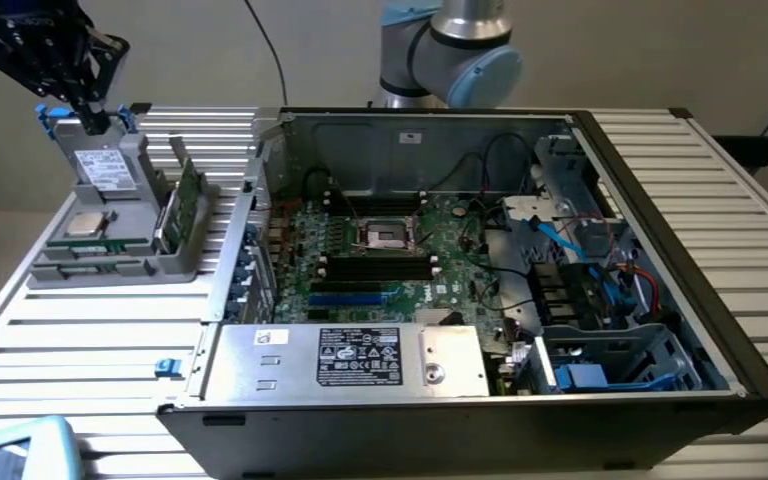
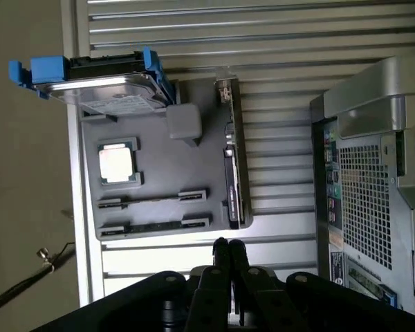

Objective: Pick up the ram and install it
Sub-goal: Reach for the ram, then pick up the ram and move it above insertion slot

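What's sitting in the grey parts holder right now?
A hard drive in blue brackets, a silver processor chip, and an expansion card standing on edge along one side. Two long flat slots hold the ram. Whatever lies beneath the drive is covered.

gripper (image 1: 87,118): far, at the exterior view's left, just above the grey drive (image 1: 104,168) | ram (image 1: 187,205): in the long slots at the front of the grey holder (image 1: 57,270) | open computer case (image 1: 398,150): right of the holder, motherboard (image 1: 458,265) exposed
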Robot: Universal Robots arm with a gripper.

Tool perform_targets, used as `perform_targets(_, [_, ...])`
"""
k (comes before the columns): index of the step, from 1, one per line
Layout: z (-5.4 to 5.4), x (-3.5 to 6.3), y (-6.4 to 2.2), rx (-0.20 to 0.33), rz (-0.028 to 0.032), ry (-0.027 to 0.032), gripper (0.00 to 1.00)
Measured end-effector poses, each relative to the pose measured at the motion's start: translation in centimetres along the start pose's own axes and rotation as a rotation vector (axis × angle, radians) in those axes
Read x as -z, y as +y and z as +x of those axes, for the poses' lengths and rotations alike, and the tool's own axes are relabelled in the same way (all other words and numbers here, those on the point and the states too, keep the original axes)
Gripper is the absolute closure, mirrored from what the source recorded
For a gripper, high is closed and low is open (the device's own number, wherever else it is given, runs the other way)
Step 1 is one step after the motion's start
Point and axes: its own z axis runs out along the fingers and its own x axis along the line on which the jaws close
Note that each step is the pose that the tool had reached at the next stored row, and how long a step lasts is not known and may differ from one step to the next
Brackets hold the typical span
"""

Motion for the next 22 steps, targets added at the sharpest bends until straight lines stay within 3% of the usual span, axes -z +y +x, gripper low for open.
perform_targets(2, [0.12, -0.03, 0.40, 0.000, 0.0000, 0.0000, 0.85])
perform_targets(15, [0.14, -0.03, 0.40, 0.000, 0.0001, 0.0001, 0.85])
perform_targets(22, [1.01, -0.04, 0.37, 0.000, 0.0001, 0.0001, 0.85])
